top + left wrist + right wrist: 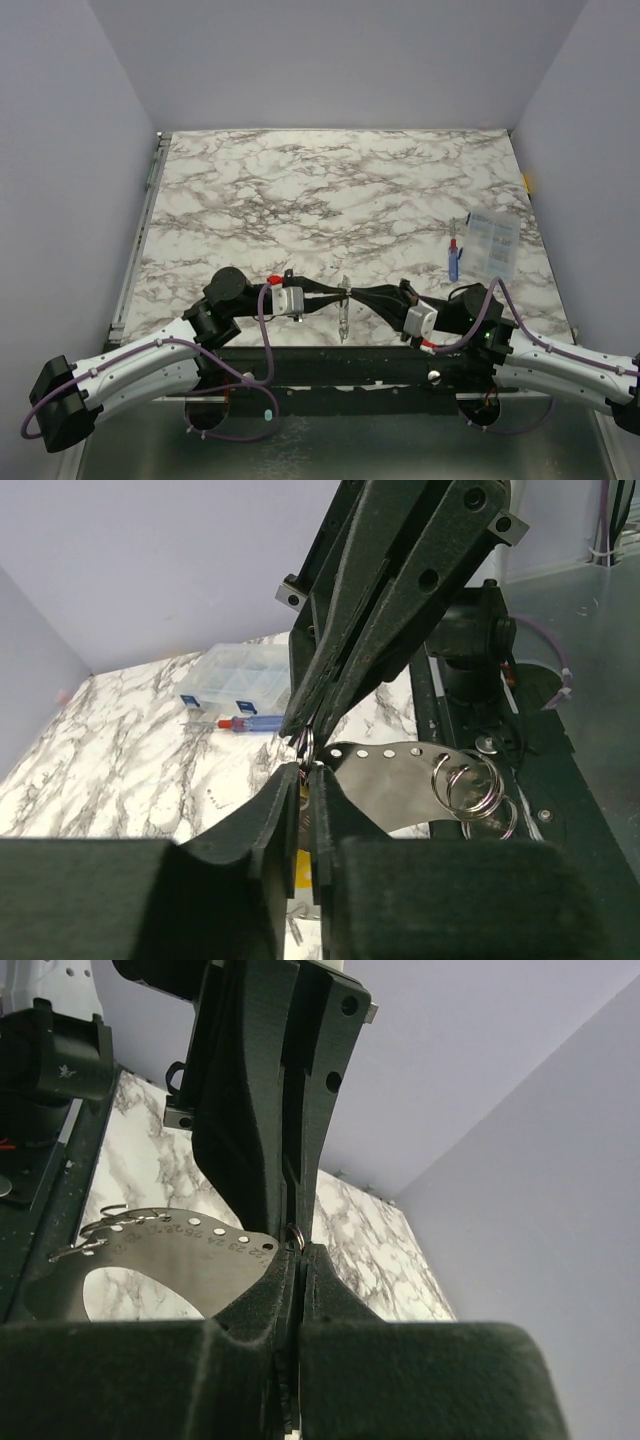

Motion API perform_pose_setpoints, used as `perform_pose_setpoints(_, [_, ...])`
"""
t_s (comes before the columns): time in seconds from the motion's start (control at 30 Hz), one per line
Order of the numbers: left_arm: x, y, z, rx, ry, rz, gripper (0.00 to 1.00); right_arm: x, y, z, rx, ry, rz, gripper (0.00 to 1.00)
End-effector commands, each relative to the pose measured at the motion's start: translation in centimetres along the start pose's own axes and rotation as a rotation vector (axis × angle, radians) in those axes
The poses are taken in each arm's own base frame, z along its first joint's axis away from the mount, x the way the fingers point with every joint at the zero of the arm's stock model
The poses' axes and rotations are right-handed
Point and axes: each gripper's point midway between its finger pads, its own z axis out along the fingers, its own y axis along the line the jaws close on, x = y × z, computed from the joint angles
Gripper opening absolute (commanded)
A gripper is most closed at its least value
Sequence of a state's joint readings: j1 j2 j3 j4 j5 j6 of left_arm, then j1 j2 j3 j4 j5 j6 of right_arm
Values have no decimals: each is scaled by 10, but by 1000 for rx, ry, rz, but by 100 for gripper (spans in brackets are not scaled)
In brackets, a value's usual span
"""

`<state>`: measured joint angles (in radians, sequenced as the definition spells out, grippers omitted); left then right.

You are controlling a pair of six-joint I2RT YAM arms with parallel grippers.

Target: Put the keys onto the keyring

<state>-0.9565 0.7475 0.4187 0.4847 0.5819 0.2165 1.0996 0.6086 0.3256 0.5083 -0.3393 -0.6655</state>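
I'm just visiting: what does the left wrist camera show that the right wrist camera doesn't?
Only the left wrist view: a clear compartment box and a blue-and-red pen on the marble table, and the right gripper seen head-on. Only the right wrist view: the left gripper head-on, and tiny markings stamped along the metal plate. Both: the thin keyring between the two gripper tips, that curved plate with its row of holes, and spare rings hanging on it.
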Motion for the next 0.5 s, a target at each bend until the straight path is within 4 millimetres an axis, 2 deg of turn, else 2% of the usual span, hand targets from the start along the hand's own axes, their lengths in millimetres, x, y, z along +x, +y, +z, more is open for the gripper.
perform_pose_setpoints(0.0, [-13, 9, 3, -31, -30, 13, 7, -19, -4, 3, 3, -81, 3, 1])
perform_pose_setpoints(0.07, [-13, 11, 3, -41, -28, 12, 0, -20, -2, 3, -6, -85, 10, 0])
perform_pose_setpoints(0.17, [-12, 21, 1, -96, -15, 2, 0, -18, 0, 3, -16, -78, 12, 1])
perform_pose_setpoints(0.3, [-6, 31, -3, -149, 36, 28, 0, -7, 5, 3, -46, -19, 0, 2])
perform_pose_setpoints(0.47, [6, 38, -7, -176, 118, 53, 0, 16, 7, 3, -68, 92, -13, 25])
